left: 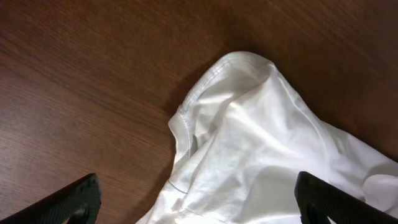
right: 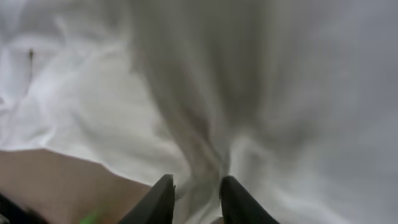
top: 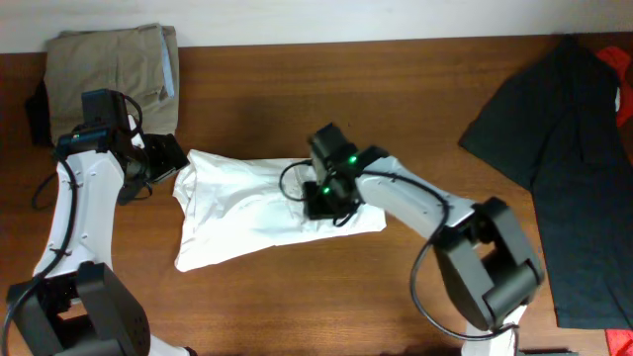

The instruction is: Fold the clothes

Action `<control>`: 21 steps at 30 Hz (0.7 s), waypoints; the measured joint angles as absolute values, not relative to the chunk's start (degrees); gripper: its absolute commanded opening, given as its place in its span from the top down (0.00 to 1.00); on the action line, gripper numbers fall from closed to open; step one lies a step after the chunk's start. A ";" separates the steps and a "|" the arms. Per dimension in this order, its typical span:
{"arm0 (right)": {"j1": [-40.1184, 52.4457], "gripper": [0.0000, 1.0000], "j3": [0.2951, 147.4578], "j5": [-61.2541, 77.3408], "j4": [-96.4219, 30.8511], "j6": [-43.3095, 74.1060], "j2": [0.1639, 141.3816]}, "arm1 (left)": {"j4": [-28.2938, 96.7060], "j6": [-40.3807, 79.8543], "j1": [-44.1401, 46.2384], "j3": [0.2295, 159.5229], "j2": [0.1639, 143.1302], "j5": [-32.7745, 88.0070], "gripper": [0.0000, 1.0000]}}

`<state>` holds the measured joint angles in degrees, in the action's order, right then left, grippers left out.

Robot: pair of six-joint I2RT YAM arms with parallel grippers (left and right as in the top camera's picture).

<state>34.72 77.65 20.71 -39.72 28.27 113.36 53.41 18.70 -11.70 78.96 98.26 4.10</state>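
Note:
The white T-shirt (top: 247,203) lies crumpled in the middle of the table. My left gripper (top: 170,156) hovers at the shirt's upper left corner; its wrist view shows both fingers spread wide and empty over the shirt's hemmed edge (left: 249,124). My right gripper (top: 331,203) moves quickly over the shirt's right part. In the right wrist view its two fingers (right: 196,186) are still apart, closing over the white cloth (right: 205,112). The shirt's print and striped mark are hidden.
Khaki folded trousers (top: 114,64) lie at the back left, just behind my left arm. A large dark charcoal garment (top: 574,148) covers the right side, with a red item (top: 618,69) at its far edge. Bare wood (top: 297,297) shows in front of the shirt.

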 measured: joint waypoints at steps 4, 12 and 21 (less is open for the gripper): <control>40.32 0.93 77.67 21.93 -39.24 28.97 116.03 | 53.43 18.70 -11.70 78.96 98.26 4.08 0.01; 37.19 0.63 98.37 7.35 -54.22 27.53 115.72 | 53.60 18.70 -11.70 78.94 98.26 4.10 0.01; 32.12 0.73 99.44 18.57 -42.83 27.22 126.23 | 53.58 18.70 -11.64 78.94 98.26 4.08 0.01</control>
